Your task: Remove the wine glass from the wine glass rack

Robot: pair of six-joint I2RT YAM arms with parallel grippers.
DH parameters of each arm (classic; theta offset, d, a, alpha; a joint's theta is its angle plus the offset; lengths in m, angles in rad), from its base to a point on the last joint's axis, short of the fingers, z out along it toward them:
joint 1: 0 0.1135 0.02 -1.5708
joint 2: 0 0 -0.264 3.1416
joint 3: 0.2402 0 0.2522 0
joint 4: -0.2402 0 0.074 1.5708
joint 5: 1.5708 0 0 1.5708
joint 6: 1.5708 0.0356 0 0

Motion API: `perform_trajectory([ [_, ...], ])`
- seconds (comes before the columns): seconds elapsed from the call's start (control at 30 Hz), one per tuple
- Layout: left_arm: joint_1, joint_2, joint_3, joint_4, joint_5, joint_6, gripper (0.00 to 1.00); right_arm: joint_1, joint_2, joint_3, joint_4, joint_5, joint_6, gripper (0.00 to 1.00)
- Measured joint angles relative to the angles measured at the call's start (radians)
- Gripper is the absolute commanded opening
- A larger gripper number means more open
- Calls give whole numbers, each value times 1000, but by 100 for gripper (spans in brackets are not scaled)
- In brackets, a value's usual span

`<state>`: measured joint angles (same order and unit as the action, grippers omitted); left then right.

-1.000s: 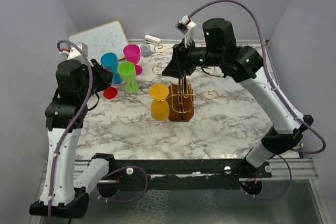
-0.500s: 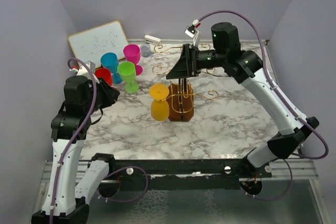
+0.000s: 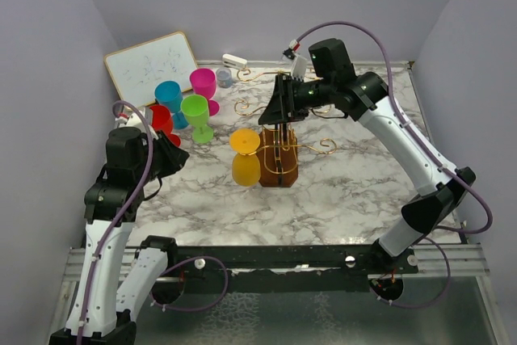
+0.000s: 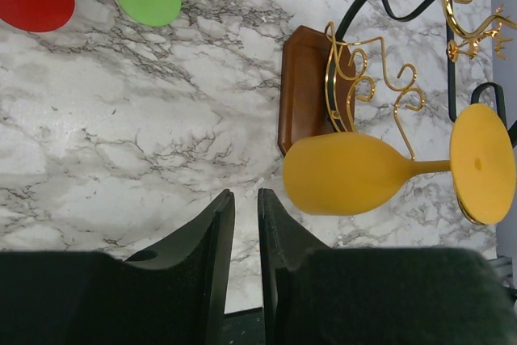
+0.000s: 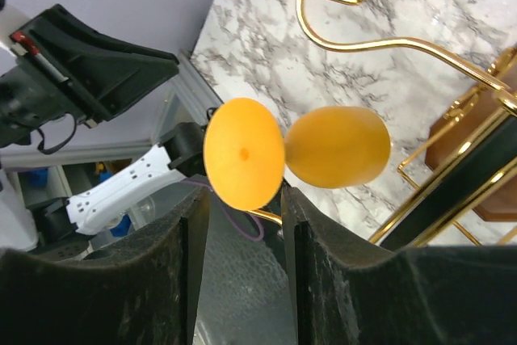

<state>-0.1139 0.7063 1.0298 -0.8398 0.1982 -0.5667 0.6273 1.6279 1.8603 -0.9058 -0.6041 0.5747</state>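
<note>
Whiteboard [image 3: 151, 66] on the marble bench [image 3: 347, 191]. Just in front of it, bunched up: blue goblet [image 3: 169, 96], pink goblet [image 3: 203, 84], green goblet [image 3: 195, 111], red goblet [image 3: 161, 119]. To its right, small grey cup [image 3: 224, 77] and some white gadget [image 3: 234, 61].

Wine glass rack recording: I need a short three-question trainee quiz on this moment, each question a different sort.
1. True or false: the yellow glass is already off the rack.
2. Whose fingers are over the rack in the top view? A the left arm's; B the right arm's; C neither.
3. Name the colours of the glasses standing on the table to the left of the rack.

Key
1. False: it hangs upside down from a rack arm.
2. B: the right fingers are open above the rack.
3. Blue glass, pink glass, green glass, red glass.
</note>
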Motion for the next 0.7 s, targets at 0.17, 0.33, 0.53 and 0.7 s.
perform_trajectory([
  [0.17,-2,-2,-14,0,0,0,21,5,9,-19,-24,42,-22,39],
  [0.33,-6,-2,-14,1,0,0,21,32,29,-19,-25,58,-39,38],
  [0.53,-6,-7,-31,0,0,0,21,69,63,-20,-25,69,-49,38],
  [0.7,-6,-7,-34,1,0,0,21,74,63,-32,-24,74,-52,38],
])
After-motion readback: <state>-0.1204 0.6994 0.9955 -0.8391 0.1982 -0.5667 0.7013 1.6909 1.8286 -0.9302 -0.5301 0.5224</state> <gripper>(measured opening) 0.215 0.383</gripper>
